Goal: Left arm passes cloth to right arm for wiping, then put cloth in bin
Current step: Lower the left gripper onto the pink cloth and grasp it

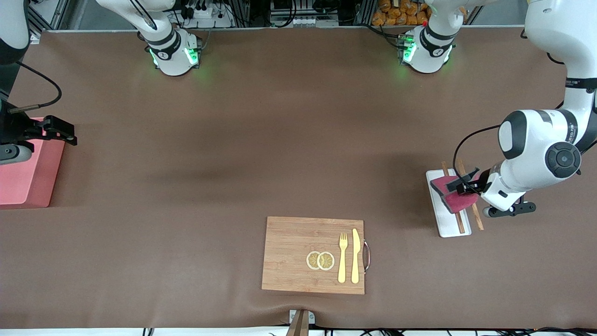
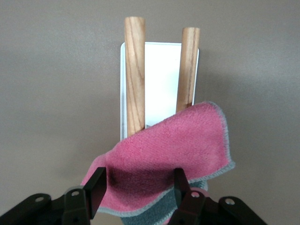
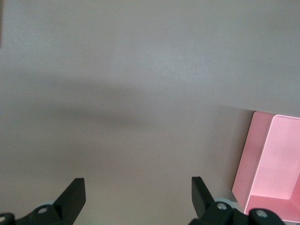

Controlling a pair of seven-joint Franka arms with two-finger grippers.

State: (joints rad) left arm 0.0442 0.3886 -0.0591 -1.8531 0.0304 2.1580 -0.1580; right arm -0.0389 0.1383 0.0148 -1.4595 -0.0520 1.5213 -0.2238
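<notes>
The crimson cloth (image 1: 453,197) with a grey border lies draped over two wooden sticks (image 2: 135,70) on a white tray (image 1: 448,225) at the left arm's end of the table. My left gripper (image 1: 462,186) is low over it, open, with one finger on each side of the cloth's near fold; the left wrist view shows the cloth (image 2: 178,140) between the spread fingers (image 2: 97,180). My right gripper (image 1: 64,132) is open and empty beside the pink bin (image 1: 23,182), which also shows in the right wrist view (image 3: 276,159).
A wooden cutting board (image 1: 289,252) lies near the front camera at mid-table, carrying two lemon slices (image 1: 320,260), a yellow fork (image 1: 343,256) and a yellow knife (image 1: 356,254). Brown table mat lies between the tray and the bin.
</notes>
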